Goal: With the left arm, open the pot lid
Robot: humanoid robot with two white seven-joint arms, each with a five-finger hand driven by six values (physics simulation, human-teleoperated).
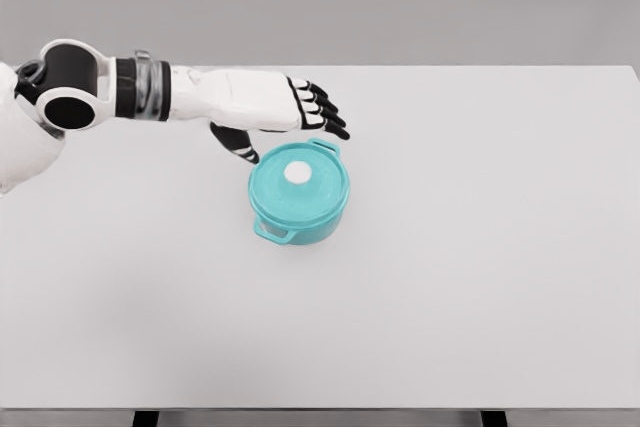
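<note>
the left hand [285,112] hovered with fingers spread just behind the teal pot [299,195], its lid [300,182] still on.

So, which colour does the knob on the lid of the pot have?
The knob is white, on a teal lid; the head view shows it clearly.

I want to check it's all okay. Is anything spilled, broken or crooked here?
Nothing stands out. The teal pot sits upright on the table with its lid on, and the left hand is just beside it.

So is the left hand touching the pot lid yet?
Cannot tell. In the head view the left hand overlaps the far rim of the lid, height unclear.
</note>
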